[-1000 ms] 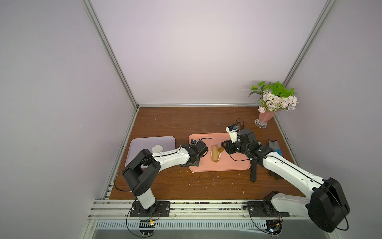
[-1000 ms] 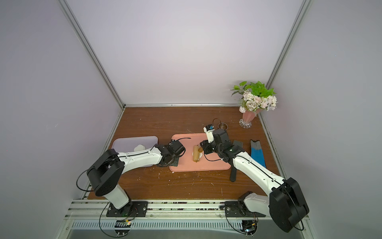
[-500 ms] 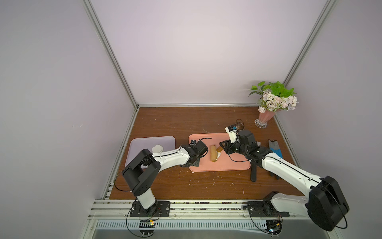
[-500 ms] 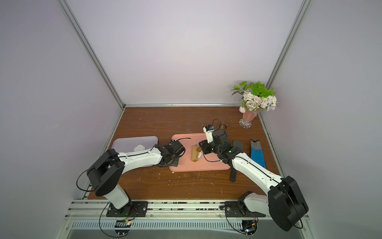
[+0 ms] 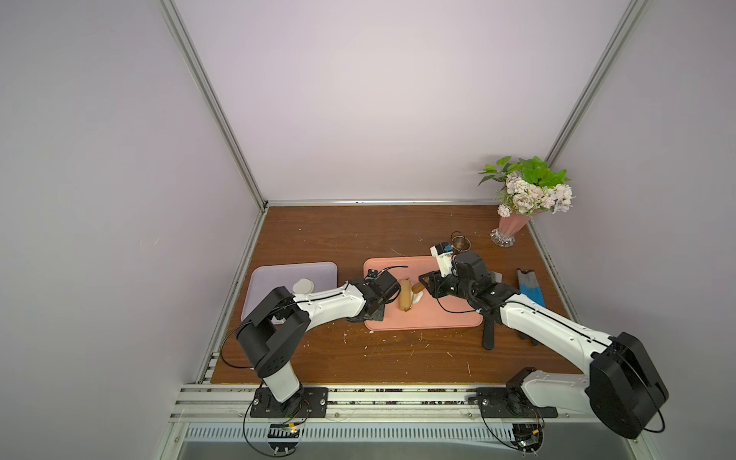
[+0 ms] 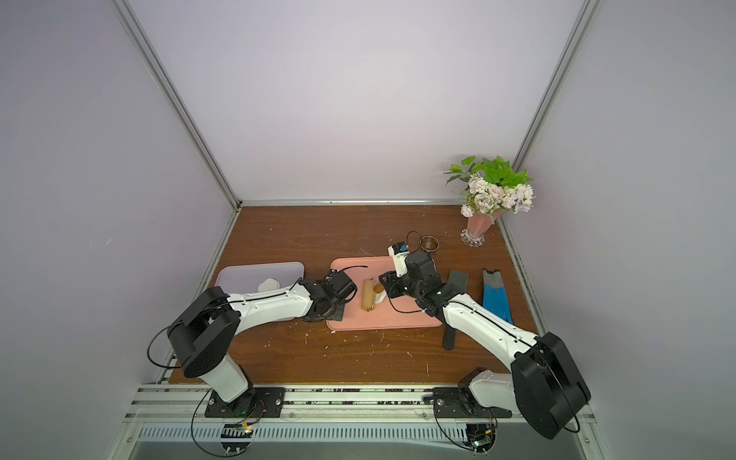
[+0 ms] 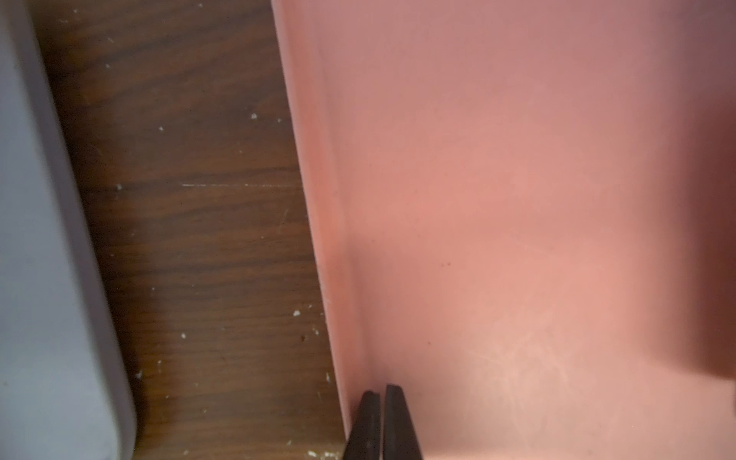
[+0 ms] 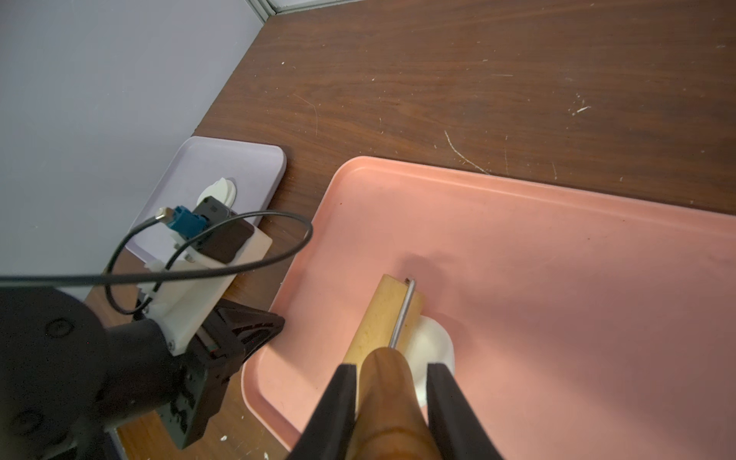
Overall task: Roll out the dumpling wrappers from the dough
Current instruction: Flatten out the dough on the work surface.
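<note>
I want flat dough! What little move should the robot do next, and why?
Probably draw the roller over the dough, toward the right arm: the right gripper grips its handle, the dough is a thick lump beside the drum, and the shut left gripper rests at the edge of the pink tray.

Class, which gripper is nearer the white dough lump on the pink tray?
Right. The right gripper clamps the tan wooden roller beside the white dough; the left gripper, shut, sits at the pink tray edge, beyond the roller.

Left fingers [image 7: 366, 430] pressed together; right fingers [image 8: 334, 410] gripping.
</note>
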Available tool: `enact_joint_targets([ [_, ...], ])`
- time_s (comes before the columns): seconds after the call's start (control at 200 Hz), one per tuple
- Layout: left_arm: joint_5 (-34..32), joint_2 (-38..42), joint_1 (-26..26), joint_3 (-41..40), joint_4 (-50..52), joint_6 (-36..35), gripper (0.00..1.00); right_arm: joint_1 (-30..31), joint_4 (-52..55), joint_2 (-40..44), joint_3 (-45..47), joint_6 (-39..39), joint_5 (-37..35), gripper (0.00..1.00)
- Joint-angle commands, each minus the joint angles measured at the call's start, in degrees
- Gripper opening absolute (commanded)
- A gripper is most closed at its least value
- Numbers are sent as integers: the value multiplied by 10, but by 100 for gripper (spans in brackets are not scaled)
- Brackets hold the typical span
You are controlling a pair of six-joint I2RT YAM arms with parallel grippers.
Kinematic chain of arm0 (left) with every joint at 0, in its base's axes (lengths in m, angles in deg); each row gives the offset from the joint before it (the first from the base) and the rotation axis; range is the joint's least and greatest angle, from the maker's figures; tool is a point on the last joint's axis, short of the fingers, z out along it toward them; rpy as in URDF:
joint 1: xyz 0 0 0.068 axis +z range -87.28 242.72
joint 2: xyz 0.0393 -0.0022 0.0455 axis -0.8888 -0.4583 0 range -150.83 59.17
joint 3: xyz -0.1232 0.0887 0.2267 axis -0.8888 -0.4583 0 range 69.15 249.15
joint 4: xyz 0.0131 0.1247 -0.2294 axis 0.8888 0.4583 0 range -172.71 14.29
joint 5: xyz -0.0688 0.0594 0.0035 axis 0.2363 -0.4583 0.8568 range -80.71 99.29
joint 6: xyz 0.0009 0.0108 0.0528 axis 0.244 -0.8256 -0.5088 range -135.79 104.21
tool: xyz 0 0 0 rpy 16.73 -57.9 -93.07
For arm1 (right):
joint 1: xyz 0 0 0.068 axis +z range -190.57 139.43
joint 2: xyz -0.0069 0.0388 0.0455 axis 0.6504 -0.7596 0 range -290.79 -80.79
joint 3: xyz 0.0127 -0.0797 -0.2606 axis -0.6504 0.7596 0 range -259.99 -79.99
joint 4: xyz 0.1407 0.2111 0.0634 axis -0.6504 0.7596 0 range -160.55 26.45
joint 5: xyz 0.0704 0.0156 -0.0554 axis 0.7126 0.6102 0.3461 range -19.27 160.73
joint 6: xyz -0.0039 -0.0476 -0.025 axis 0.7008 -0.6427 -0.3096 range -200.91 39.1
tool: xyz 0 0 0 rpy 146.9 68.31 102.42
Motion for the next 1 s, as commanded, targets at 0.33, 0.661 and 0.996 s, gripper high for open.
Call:
enact_joint_targets([
  [0.33, -13, 0, 13, -12, 31, 8, 0, 4, 21, 13, -58, 12, 37, 0],
  [0.661, -14, 0, 16, -12, 31, 10, 0, -3, 79, 57, -108, -25, 3, 0],
  [0.996, -11, -4, 16, -11, 31, 8, 0, -4, 117, 38, -24, -71, -120, 0],
])
